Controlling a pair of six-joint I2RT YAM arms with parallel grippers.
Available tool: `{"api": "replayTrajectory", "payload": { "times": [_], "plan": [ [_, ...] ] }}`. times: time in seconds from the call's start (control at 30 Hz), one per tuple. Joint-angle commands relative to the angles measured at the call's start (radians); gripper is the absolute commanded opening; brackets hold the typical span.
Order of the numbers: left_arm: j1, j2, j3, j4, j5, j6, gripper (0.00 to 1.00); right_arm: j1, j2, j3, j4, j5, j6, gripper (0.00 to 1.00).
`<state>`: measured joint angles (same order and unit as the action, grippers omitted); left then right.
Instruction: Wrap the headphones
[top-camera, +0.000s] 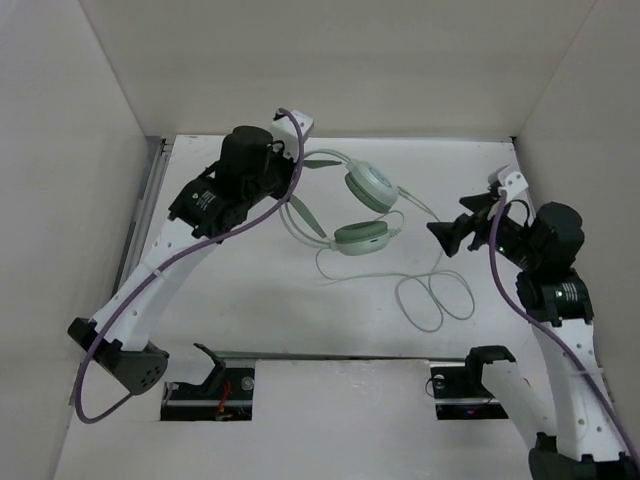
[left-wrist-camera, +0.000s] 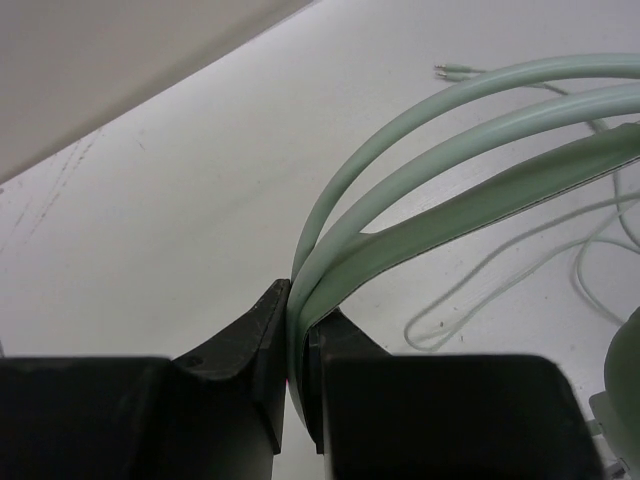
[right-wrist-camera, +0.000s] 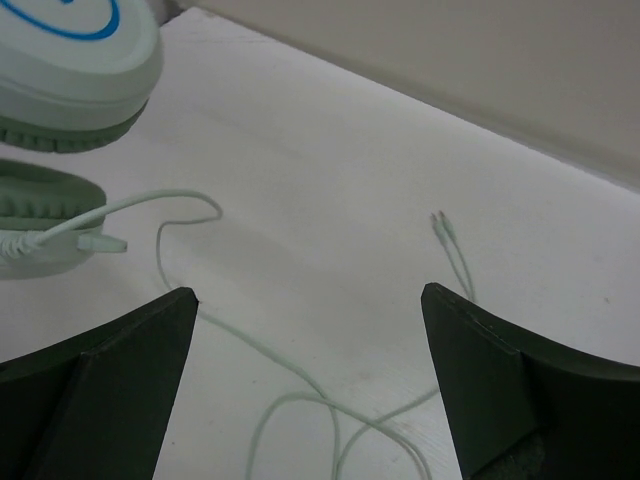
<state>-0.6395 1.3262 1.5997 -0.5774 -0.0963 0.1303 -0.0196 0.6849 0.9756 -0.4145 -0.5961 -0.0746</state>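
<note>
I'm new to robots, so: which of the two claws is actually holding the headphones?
The left gripper, clamped on the headband of the headphones; the right gripper is open, holding nothing.

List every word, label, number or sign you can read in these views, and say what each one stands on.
No text can be read in any view.
Blue curved mark on an ear cup of the headphones: a line cut off by the picture's edge, no letters visible.
Small pale markings on the dark joints of the left arm and the right arm: too small to read.
</note>
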Motion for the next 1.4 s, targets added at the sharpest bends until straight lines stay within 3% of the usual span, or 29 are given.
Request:
{"api": "replayTrajectory", "payload": {
  "times": [0.0, 0.17, 0.43, 0.6, 1.07, 1.37],
  "plan": [
    [0.046, -0.004, 0.121, 0.001, 0.035, 0.0, 0.0, 0.161, 0.08, 0.038, 0.138, -0.021, -0.138, 1.0],
    [0.132, 0.045, 0.255, -0.056, 0.036, 0.031, 0.0, 0.374, 0.182, 0.014, 0.264, 0.076, -0.211, 1.0],
    [0.237, 0.034, 0.318, -0.082, 0.107, -0.023, 0.0, 0.572, 0.301, -0.078, 0.699, 0.32, -0.169, 1.0],
    [0.292, 0.024, 0.339, -0.108, 0.193, -0.09, 0.0, 0.605, 0.435, -0.06, 0.902, 0.395, -0.094, 1.0],
    [0.452, 0.054, 0.52, -0.15, 0.42, -0.288, 0.0, 0.637, 0.843, 0.142, 1.229, 0.487, 0.062, 1.0],
    [0.545, 0.12, 0.626, -0.159, 0.55, -0.42, 0.0, 0.66, 1.022, 0.27, 1.26, 0.493, 0.205, 1.0]
  ]
}}
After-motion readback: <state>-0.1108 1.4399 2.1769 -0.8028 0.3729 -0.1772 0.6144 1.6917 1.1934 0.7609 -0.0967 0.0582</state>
